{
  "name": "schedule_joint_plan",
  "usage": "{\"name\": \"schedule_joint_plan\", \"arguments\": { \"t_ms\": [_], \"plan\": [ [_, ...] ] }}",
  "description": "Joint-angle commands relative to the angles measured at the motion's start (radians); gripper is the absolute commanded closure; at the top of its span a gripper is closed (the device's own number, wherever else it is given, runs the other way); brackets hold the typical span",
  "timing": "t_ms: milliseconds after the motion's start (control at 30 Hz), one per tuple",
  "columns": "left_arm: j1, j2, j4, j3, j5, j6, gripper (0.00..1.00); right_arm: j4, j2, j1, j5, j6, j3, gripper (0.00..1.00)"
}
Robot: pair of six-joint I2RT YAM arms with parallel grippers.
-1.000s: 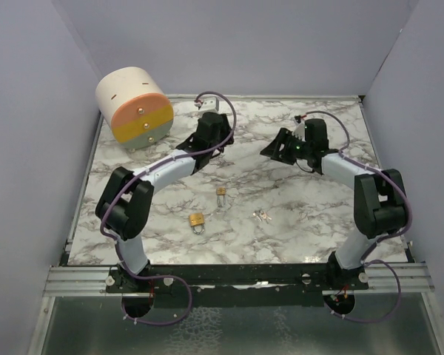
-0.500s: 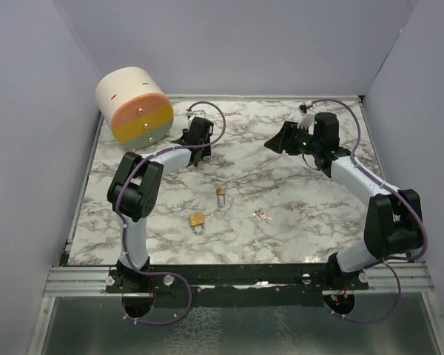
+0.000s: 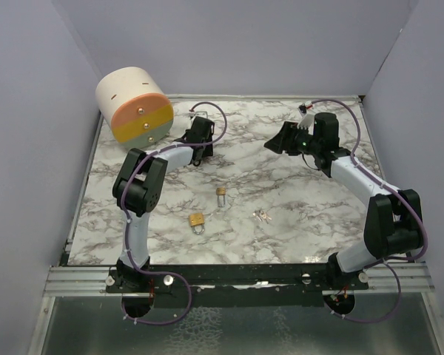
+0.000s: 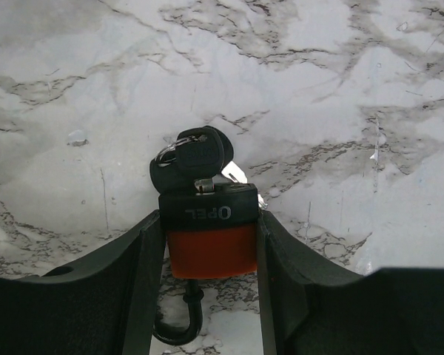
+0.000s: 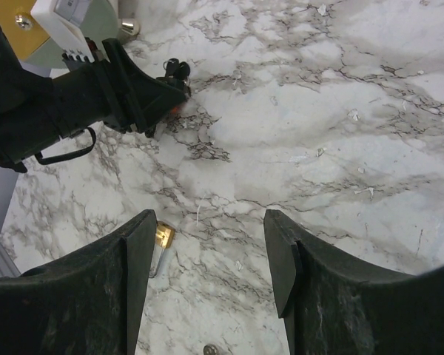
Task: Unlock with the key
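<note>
An orange padlock (image 4: 209,251) with a black top marked OPEL lies on the marble table, its dark shackle (image 4: 174,329) toward my wrist. A black-headed key (image 4: 200,155) sits in its keyhole, with a second key on the same ring. My left gripper (image 4: 209,219) is shut on the padlock's body, a finger pressed to each side. In the top view this gripper (image 3: 185,137) is a little left of the middle of the table. My right gripper (image 3: 273,145) is open and empty, held above the table at the far right. It faces the left gripper (image 5: 126,96) and the keys (image 5: 176,70).
A cylinder (image 3: 135,107) with a peach, yellow and grey face lies at the far left corner. Two brass padlocks (image 3: 197,220) (image 3: 221,194) and a small bunch of keys (image 3: 262,215) lie mid-table. One brass padlock (image 5: 163,237) shows by my right gripper's left finger.
My left arm has swung left, carrying its gripper toward the cylinder. My right gripper has moved up and back a little. Both have been nearly still over the last half second.
</note>
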Motion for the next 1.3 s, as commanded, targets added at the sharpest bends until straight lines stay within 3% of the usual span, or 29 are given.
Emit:
{"name": "schedule_joint_plan", "arguments": {
  "t_ms": [0,133,167,267,367,433,700,733,833,1067,1267],
  "plan": [
    [0.011,0.038,0.022,0.04,0.053,0.003,1.0,0.001,-0.018,0.0,-0.005,-0.016,0.004,0.39],
    [0.011,0.052,0.007,0.056,0.076,0.016,0.96,0.005,-0.024,0.0,-0.007,-0.015,-0.002,0.39],
    [0.012,0.053,-0.001,0.059,0.08,0.017,0.85,0.004,-0.023,0.0,-0.008,-0.016,0.001,0.39],
    [0.013,0.051,-0.017,0.064,0.077,0.017,0.4,-0.005,-0.014,0.0,-0.017,-0.022,0.019,0.39],
    [0.013,0.036,-0.029,0.067,0.06,0.016,0.17,0.003,-0.007,0.0,-0.028,-0.02,0.023,0.39],
    [0.013,0.019,-0.027,0.065,0.058,0.021,0.1,0.0,-0.005,0.0,-0.033,-0.023,0.026,0.39],
    [0.013,-0.105,-0.02,0.041,0.054,0.039,0.01,-0.052,0.047,0.011,-0.024,-0.06,0.052,0.38],
    [0.013,-0.126,-0.017,0.026,0.056,0.037,0.01,-0.061,0.054,0.014,-0.018,-0.065,0.055,0.29],
    [0.012,-0.204,0.008,-0.041,0.076,0.011,0.01,-0.088,0.069,0.039,0.009,-0.078,0.063,0.27],
    [-0.03,-0.38,0.05,-0.217,0.101,-0.066,0.01,-0.325,0.155,0.121,0.215,-0.111,0.162,0.29],
    [-0.103,-0.457,0.056,-0.308,0.098,-0.101,0.01,-0.396,0.108,0.137,0.319,-0.071,0.059,0.35]
  ]
}}
